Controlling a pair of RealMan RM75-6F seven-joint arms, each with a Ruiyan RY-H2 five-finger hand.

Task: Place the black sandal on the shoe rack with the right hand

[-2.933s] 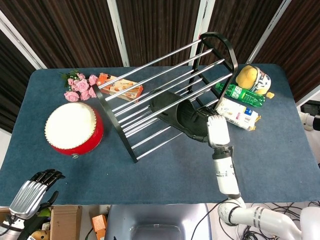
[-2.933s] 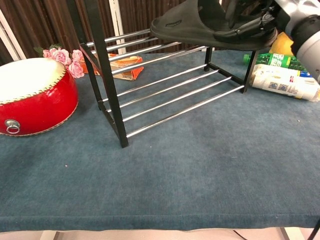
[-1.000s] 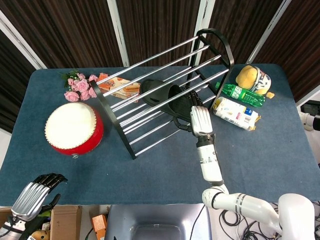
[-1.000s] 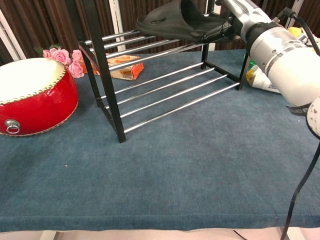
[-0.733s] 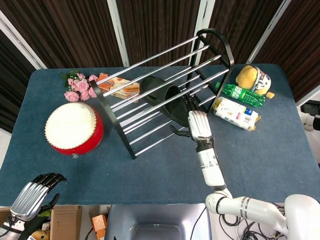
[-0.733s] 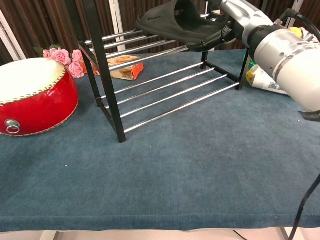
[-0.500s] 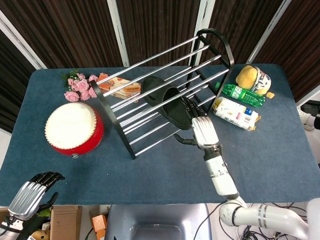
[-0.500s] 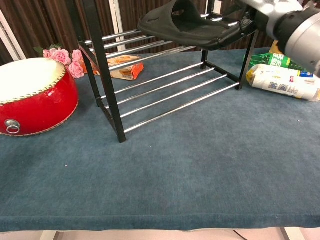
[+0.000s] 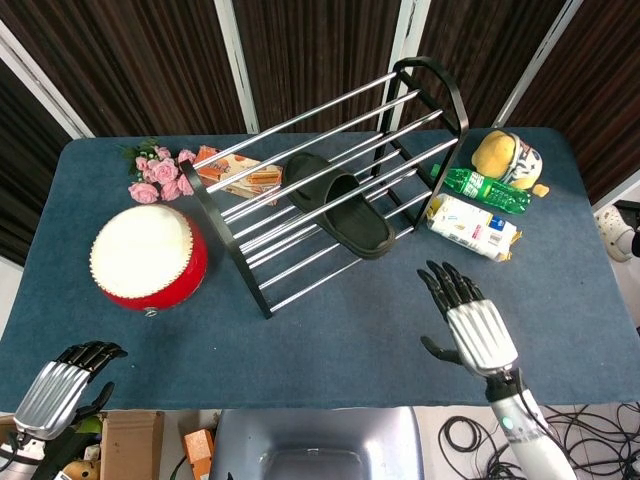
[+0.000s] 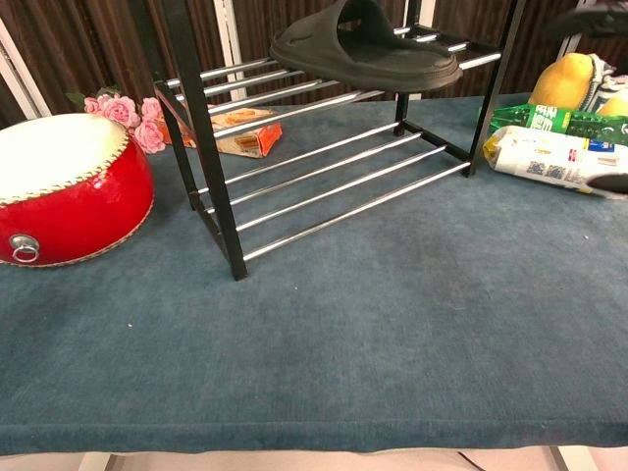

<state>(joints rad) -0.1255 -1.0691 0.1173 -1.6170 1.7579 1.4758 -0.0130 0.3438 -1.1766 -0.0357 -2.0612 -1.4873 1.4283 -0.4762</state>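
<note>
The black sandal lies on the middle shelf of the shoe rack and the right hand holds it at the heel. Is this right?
Not quite. The black sandal does lie on the middle shelf of the shoe rack, but the right hand holds nothing; the head view shows it open above the table, apart from the sandal.

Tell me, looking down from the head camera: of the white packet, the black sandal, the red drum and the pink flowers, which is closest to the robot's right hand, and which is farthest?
From the right hand:
1. White packet, just beyond it, toward the table's right side.
2. Black sandal, on the shoe rack's middle rails, mid-table.
3. Red drum, far left.
4. Pink flowers, back left corner.
</note>
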